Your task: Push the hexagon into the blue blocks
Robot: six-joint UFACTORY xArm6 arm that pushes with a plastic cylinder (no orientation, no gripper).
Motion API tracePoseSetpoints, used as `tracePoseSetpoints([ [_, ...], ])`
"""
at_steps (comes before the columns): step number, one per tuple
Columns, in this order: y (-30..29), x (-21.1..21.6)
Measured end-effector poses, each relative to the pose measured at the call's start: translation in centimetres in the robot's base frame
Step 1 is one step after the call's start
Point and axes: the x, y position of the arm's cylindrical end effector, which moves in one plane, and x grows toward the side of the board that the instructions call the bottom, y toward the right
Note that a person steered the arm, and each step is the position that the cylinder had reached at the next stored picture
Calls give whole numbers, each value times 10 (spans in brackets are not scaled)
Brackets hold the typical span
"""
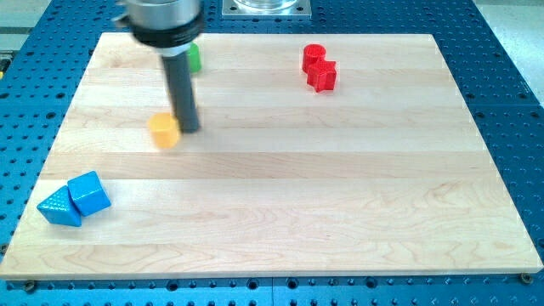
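A yellow hexagon block (164,130) lies on the wooden board at the upper left. My tip (189,128) stands right beside it, on its right side, touching or nearly touching it. Two blue blocks sit together near the board's lower left corner: a blue cube (89,194) and a blue triangle (59,207) to its left. They are well below and to the left of the hexagon.
A green block (195,57) is partly hidden behind the rod near the top edge. Two red blocks (319,67) sit close together at the upper right. The wooden board (340,195) lies on a blue perforated table.
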Motion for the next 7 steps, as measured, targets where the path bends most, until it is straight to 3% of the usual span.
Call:
tracePoseSetpoints([
  [1, 3, -5],
  [2, -50, 49],
  [4, -50, 35],
  [7, -80, 78],
])
